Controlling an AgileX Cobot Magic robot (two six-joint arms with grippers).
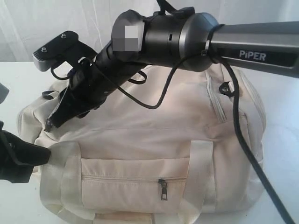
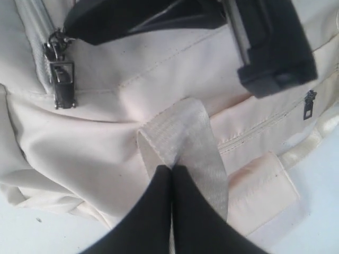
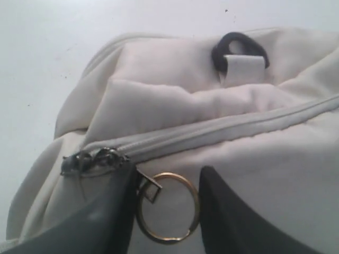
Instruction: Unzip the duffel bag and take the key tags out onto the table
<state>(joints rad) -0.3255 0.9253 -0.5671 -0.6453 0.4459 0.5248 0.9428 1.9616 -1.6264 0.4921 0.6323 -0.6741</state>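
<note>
While the pale main zipper (image 3: pixel 222 129) is lying shut along its whole visible run, this entry is standing at the first step: unzipping.

Exterior view. Large cream fabric duffel bag (image 1: pixel 154 140) is sitting on the broad white flat table (image 1: pixel 14 84). The right gripper (image 1: pixel 50 123) is reaching across to the left end of the bag's top. The left gripper (image 1: pixel 46 156) is meeting the bag at its near left corner. The key tags are not showing in any view and are judged to be inside the bag.

Left wrist view. Left jaws are pressing together, clamped on a loop of pale woven webbing strap (image 2: pixel 183 137) raised off the bag's side. Dark metal zipper pulls (image 2: pixel 61 79) are hanging beyond it.

Right wrist view. Black fingers (image 3: pixel 100 217) are standing partway apart, one on each side of a brass-coloured metal ring (image 3: pixel 168 207) hooked to the pulls at the zipper's end. Both appear to be touching the ring, so it is judged pinched.

Next move, as judged: drawing the ring steadily along the zipper toward its far end, with the strap grip bracing the bag so the fabric is not dragging along. The thin ring slipping free is the risk.
</note>
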